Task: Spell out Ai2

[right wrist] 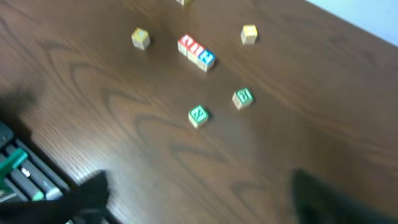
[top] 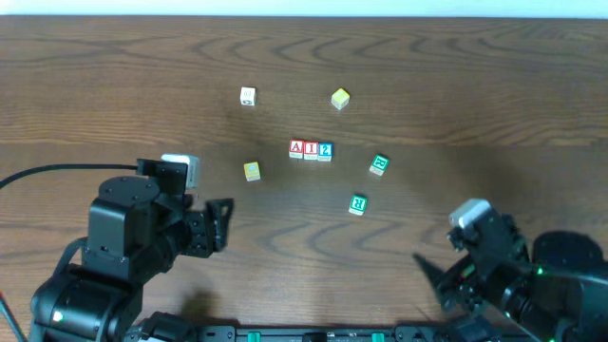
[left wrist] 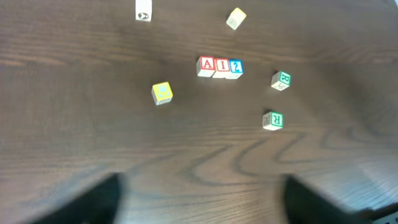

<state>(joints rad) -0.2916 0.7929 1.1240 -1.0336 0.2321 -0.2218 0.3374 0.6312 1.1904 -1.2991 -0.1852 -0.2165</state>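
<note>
Three small white cubes stand side by side in a row at the table's middle: the red "A" cube, the red "I" cube and the blue "2" cube. They touch each other. The row also shows in the left wrist view, "A", "I", "2", and in the right wrist view. My left gripper is open and empty, near the front left, well short of the row. My right gripper is open and empty at the front right.
Two green-lettered cubes lie right of the row. A yellow cube lies left of it, another yellow cube and a white cube lie behind it.
</note>
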